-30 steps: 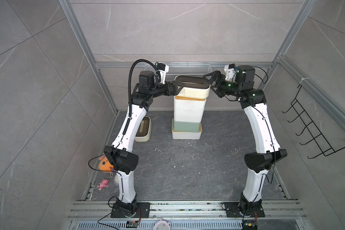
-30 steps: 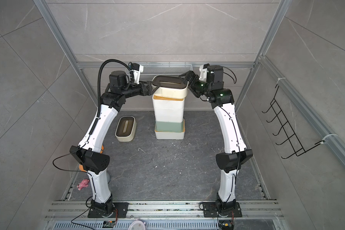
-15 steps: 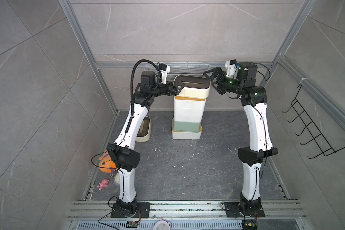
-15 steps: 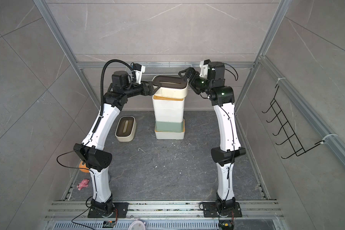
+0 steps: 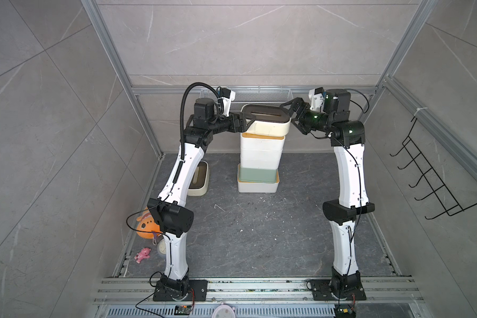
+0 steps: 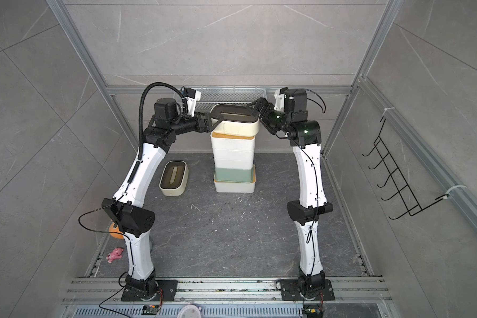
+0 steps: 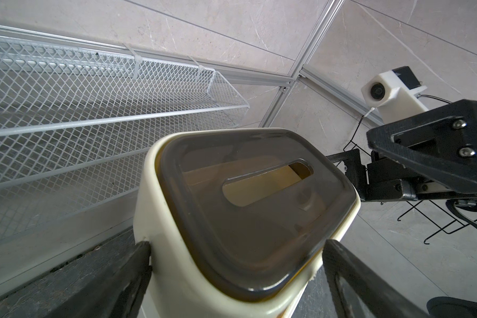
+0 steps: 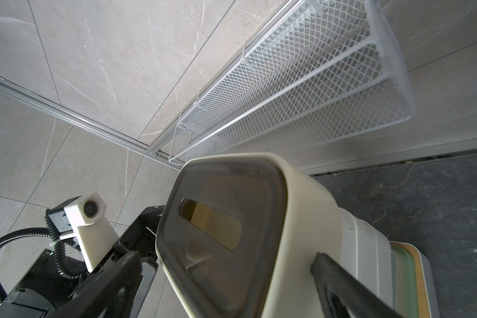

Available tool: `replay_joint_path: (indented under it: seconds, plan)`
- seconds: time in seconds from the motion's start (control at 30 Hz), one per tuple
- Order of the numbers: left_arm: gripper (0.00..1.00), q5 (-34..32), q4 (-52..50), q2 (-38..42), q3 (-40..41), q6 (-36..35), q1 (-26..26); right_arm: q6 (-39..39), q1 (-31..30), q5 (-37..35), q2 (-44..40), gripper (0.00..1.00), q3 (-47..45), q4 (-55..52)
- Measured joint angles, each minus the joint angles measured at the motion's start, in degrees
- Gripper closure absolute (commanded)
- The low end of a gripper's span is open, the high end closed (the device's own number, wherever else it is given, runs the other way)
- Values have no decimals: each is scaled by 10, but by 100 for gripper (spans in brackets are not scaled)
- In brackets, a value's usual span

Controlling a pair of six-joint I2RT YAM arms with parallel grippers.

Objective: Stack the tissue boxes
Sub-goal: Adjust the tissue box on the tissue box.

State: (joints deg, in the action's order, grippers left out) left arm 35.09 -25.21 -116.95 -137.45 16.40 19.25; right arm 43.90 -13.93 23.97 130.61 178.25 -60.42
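Sitting on top of the stack [image 5: 260, 154], the cream tissue box [image 5: 265, 122] lies long-ways between the left tool [image 5: 247, 122] and right tool [image 5: 292, 115], both spread wide around its short ends

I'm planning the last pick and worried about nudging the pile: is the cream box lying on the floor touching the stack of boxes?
Apart. Both top views show a strip of bare floor between the cream box and the stack.
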Motion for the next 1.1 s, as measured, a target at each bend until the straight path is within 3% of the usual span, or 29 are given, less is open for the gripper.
replay_joint_path:
  seconds: [1.1]
  plan:
    - [1, -4, 2, 33, 35, 7, 6, 0, -2, -3, 10, 0, 0, -4]
